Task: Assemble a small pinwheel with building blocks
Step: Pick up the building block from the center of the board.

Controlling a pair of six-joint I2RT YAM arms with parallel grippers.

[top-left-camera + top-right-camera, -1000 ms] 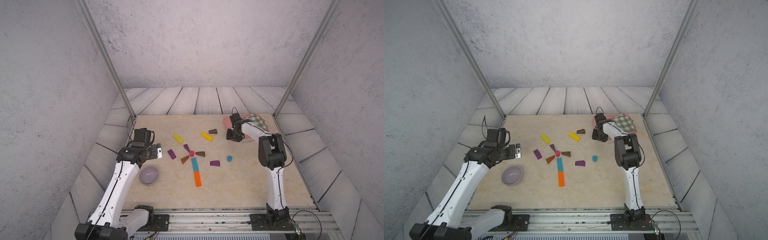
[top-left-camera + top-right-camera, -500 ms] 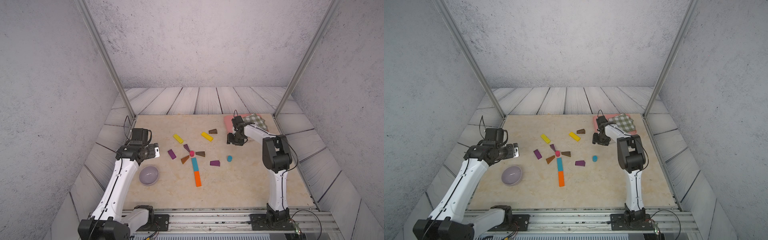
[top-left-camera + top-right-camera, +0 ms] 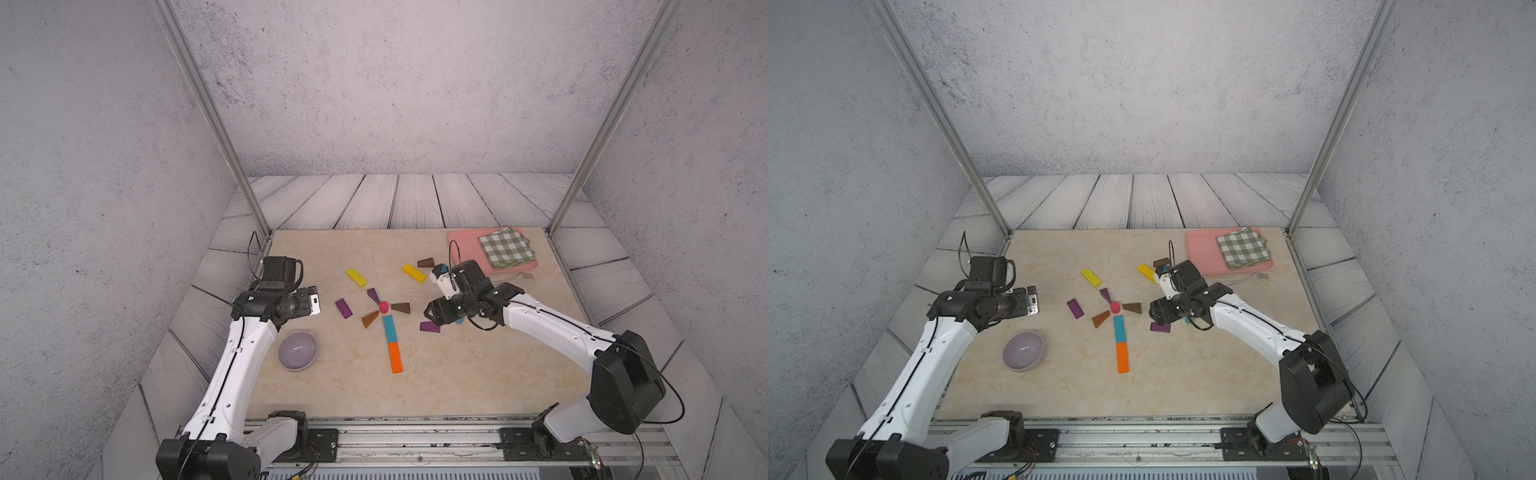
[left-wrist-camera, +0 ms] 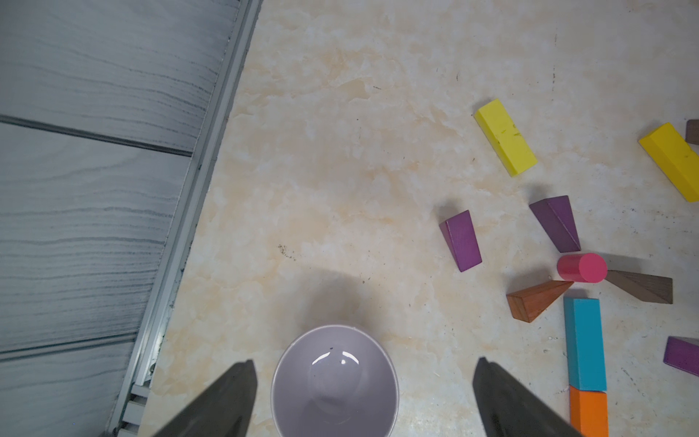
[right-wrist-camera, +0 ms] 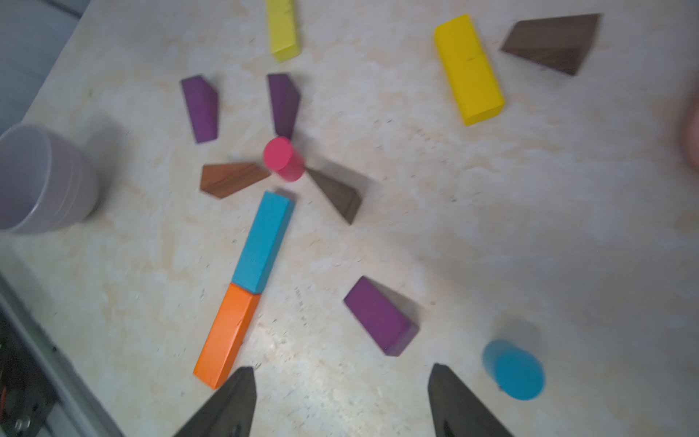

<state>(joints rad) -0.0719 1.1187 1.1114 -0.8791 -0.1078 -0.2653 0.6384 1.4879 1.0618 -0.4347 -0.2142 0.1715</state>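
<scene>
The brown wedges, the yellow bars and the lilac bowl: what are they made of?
Brown wedges: apparently wood, stained not painted; grain lines show through. Yellow bars: likely painted wood, opaque matte coat, small scuffs. Lilac bowl: smooth, glossy, sharp highlights; glazed ceramic or plastic, cannot tell.

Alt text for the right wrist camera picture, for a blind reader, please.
A half-built pinwheel of blocks lies on a table: three wedges fan around a pink cylinder, with a teal and orange stem. The open, empty hand hovers near a loose purple wedge and blue cylinder.
</scene>
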